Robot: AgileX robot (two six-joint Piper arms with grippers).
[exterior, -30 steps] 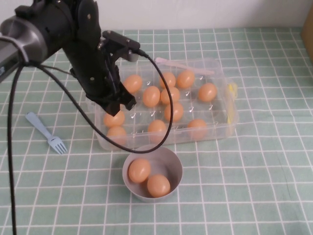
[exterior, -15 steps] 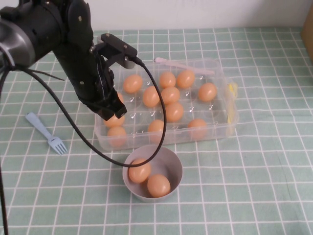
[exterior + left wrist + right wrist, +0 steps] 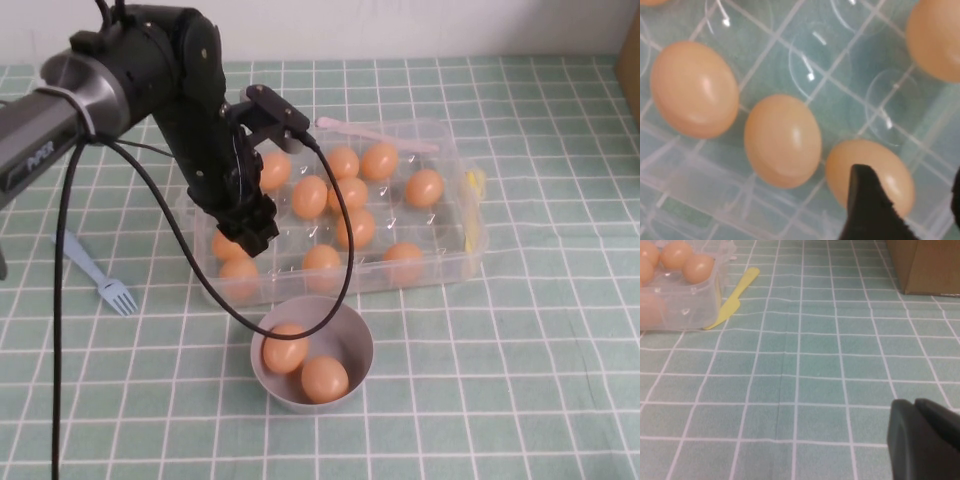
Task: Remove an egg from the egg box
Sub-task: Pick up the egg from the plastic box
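Your left claw (image 3: 250,235) hung low over the left end of the box (image 3: 455,255), above the eggs in its near-left cells. From the wrist, its fingers (image 3: 867,210) stood apart with nothing between them, one dark tip overlapping the egg (image 3: 871,175) directly beneath. Two more eggs lay beside that one in the row. A bowl (image 3: 355,335) with two eggs sat on the desk (image 3: 520,380) just in front of the box. Your right claw (image 3: 925,440) hovered over bare desk, well off to the right; I couldn't tell how it stood.
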